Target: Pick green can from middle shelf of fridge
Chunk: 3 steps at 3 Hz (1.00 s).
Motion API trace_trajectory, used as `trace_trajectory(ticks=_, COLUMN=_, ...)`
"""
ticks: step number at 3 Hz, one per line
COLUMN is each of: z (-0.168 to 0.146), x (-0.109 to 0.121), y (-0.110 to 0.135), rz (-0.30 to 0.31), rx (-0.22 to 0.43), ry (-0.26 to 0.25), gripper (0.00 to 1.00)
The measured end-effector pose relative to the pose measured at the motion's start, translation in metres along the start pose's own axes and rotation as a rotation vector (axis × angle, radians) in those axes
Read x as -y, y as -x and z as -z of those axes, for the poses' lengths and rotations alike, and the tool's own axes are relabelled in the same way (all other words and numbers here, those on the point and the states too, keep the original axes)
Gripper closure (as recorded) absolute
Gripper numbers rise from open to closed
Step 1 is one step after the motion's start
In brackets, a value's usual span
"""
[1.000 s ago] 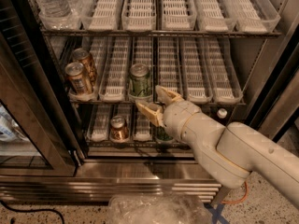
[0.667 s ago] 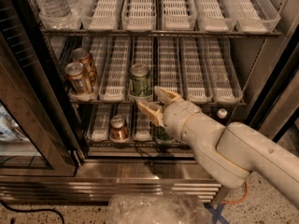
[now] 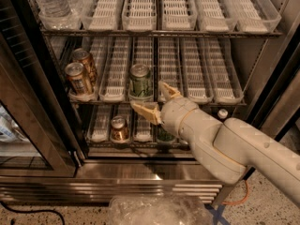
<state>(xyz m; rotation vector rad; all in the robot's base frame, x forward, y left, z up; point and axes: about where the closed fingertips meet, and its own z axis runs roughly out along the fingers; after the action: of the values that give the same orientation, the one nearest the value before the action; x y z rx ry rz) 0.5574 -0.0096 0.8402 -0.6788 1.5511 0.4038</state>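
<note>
The green can (image 3: 140,80) stands upright at the front of a lane tray on the middle shelf (image 3: 225,100) of the fridge (image 3: 140,175), whose glass door (image 3: 28,125) is swung open at the left. My gripper (image 3: 156,100) is open just in front of the shelf edge, slightly right of and below the can. One fingertip (image 3: 139,108) lies below the can, the other fingertip (image 3: 168,89) to its right. The fingers do not touch the can.
Two copper cans (image 3: 79,75) stand at the left of the middle shelf. Another copper can (image 3: 119,128) and a white-capped dark bottle (image 3: 223,114) are on the lower shelf. Clear water bottles (image 3: 54,1) are on the top shelf. A crumpled plastic bag (image 3: 159,210) lies on the floor.
</note>
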Motion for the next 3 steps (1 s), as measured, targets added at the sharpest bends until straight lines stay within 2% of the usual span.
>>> trace_trajectory(ticks=3, z=-0.039, x=0.013, y=0.013, rz=0.009, rx=0.013, ry=0.029, gripper=0.29)
